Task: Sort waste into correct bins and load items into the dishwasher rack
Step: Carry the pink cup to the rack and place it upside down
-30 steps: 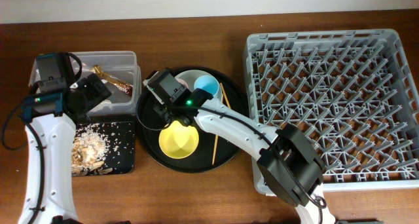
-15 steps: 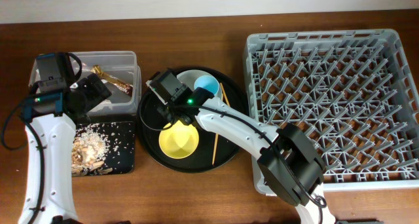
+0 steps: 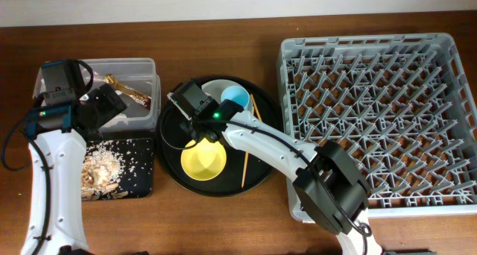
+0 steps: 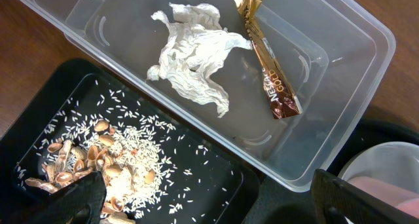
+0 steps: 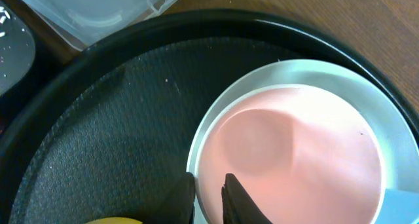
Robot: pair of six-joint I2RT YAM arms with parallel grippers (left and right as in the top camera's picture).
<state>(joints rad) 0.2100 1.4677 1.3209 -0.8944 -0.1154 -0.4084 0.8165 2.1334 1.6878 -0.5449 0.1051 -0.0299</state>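
1. The left tool (image 4: 206, 185) is wide open and holds nothing. It hangs over the near wall of the clear box (image 4: 340, 73) at the tabletop's far left corner.
2. The tissue (image 4: 193, 57) and wrapper (image 4: 268, 60) lie in that box, side by side.
3. The scraps (image 4: 98, 165) lie in the shallow tray (image 4: 196, 178), just nearer along the left edge.
4. The right tool (image 5: 208, 185) is nearly closed, with one finger inside and one outside the pink cup's (image 5: 294, 152) rim, about to pinch it.
5. The pink cup sits on the plate (image 5: 294, 73), at the far edge of the round tray (image 5: 98, 119) mid-tabletop, with the blue cup (image 3: 235, 97) just beside it.
6. The yellow bowl (image 3: 203, 160) sits at the tray's near side, and the chopsticks (image 3: 244, 165) lie to its right.
7. The rack (image 3: 380, 113) fills the tabletop's right side.
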